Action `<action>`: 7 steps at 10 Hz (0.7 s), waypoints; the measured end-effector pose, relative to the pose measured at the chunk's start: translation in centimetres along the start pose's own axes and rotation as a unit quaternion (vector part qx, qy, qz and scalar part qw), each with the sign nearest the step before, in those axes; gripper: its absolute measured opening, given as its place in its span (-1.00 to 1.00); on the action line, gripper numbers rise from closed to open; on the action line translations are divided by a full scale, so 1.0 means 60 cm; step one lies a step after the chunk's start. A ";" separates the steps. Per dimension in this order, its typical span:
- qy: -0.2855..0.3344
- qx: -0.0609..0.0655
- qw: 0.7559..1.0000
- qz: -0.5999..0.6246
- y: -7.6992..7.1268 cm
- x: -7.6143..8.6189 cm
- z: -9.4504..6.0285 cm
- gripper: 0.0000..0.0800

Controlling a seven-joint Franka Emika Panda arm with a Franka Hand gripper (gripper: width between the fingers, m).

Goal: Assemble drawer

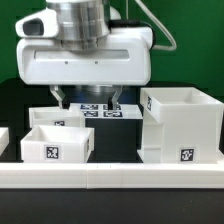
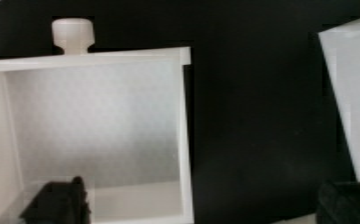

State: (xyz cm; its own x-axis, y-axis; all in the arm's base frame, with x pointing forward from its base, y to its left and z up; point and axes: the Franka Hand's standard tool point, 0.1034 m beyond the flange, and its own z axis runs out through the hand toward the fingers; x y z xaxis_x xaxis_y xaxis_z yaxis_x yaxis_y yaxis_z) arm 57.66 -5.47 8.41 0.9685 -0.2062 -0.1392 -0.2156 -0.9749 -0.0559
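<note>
A small white drawer box with a tag (image 1: 55, 146) stands at the front on the exterior view's left. A second small white box (image 1: 55, 116) stands just behind it. The large white open housing (image 1: 183, 124) stands on the exterior view's right. My gripper (image 1: 90, 99) hangs open above the rear box. In the wrist view a white drawer (image 2: 97, 120) with a round knob (image 2: 70, 35) lies under my gripper (image 2: 200, 203). One finger (image 2: 56, 200) is over the drawer's inside, the other (image 2: 346, 200) over the black table. The drawer's side wall (image 2: 186, 120) lies between them. Nothing is held.
The marker board (image 1: 100, 111) lies on the black table behind the boxes, partly hidden by my gripper. A white ledge (image 1: 110, 176) runs along the front. The housing's wall (image 2: 355, 90) shows in the wrist view, apart from the drawer. A white part shows at the left edge (image 1: 3, 140).
</note>
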 end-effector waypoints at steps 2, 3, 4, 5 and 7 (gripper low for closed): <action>0.006 -0.006 1.000 -0.012 0.000 0.008 0.019 0.62; 0.010 -0.009 1.000 -0.018 0.002 0.011 0.028 0.62; 0.010 -0.008 1.000 -0.018 0.001 0.011 0.027 0.62; 0.010 -0.008 1.000 -0.018 0.001 0.011 0.027 0.62; 0.014 -0.008 1.000 -0.019 0.004 0.011 0.030 0.62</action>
State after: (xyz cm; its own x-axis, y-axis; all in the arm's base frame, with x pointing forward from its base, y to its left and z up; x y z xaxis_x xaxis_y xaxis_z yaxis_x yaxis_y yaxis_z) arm 58.01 -5.66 6.51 0.9791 -0.1710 -0.1102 -0.1767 -0.9833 -0.0439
